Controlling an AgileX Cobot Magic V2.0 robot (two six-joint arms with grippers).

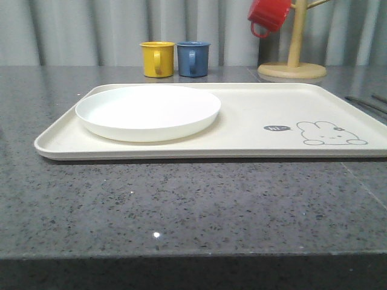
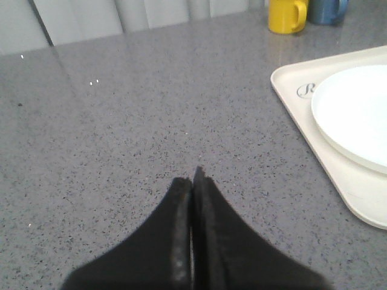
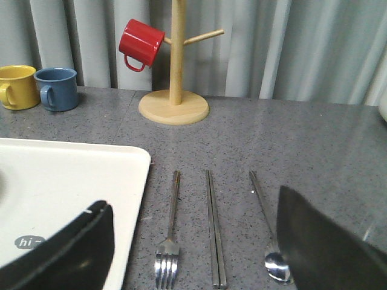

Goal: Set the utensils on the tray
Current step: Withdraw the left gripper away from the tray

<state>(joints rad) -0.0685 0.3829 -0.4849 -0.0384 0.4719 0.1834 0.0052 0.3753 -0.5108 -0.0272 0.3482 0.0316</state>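
Utensils on the desk beside the tray, both pincers clear of them

The fork [image 3: 169, 254], chopsticks [image 3: 214, 232] and spoon [image 3: 269, 241] are slim, shiny silver metal and lie side by side, parallel, on the speckled grey desk [image 1: 181, 205], just beside the edge of the cream tray [image 1: 254, 121]; the fork lies nearest the tray, the chopsticks between fork and spoon. The tray has a raised rim, rounded corners and a printed rabbit drawing [image 1: 331, 134], and carries a round white plate [image 1: 148, 112] with nothing on it. The right pincer [image 3: 193, 254] hangs over the utensils with its fingers spread wide, holding nothing. The left pincer [image 2: 192, 181] is over bare desk, fingers pressed together, holding nothing
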